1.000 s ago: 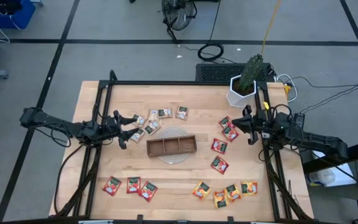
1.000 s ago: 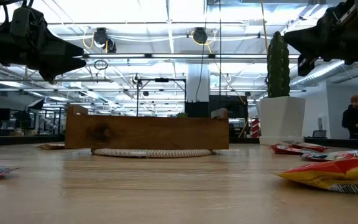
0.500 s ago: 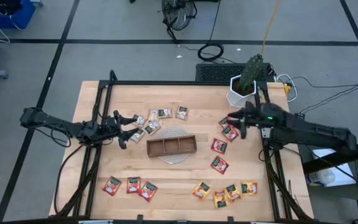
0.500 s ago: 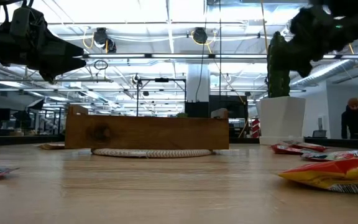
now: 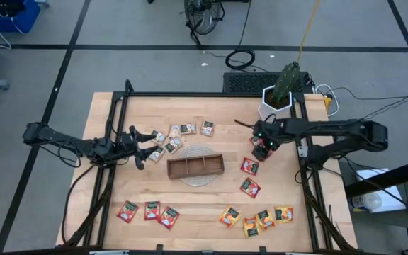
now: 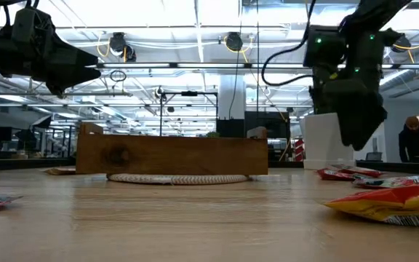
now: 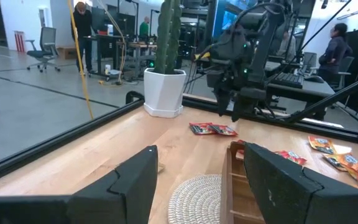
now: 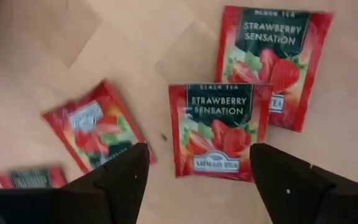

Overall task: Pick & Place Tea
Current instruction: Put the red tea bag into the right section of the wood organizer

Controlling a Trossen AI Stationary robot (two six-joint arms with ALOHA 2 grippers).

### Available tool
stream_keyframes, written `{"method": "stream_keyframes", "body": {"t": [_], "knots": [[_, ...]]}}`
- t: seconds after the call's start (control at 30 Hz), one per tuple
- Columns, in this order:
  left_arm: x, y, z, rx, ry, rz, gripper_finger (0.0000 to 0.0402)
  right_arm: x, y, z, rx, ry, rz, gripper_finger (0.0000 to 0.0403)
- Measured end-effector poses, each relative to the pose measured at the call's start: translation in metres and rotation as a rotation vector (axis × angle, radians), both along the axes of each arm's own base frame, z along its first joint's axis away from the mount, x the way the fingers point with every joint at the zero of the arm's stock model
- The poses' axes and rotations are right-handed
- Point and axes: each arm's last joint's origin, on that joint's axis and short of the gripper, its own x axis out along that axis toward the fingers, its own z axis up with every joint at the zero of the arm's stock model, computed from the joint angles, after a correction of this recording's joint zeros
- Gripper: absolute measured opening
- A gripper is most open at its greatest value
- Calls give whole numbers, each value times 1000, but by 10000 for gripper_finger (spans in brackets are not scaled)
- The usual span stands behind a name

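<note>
Red, orange and beige tea sachets point(image 5: 250, 166) lie flat.

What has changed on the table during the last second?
The right gripper tipped to point down and lowered over the red tea sachets near the cactus pot, opening on the way. The left gripper, the wooden tray and all sachets stayed put.
</note>
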Motion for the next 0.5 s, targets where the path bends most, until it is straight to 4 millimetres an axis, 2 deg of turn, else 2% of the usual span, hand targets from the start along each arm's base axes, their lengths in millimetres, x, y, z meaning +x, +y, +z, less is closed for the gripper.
{"method": "stream_keyframes", "body": {"t": [0.17, 0.5], "knots": [[0, 0, 0, 0, -1, 1, 239, -4, 6, -15, -33, 82, -38, 257], [0, 0, 0, 0, 0, 0, 239, -12, 10, -47, -58, 2, -98, 261]]}}
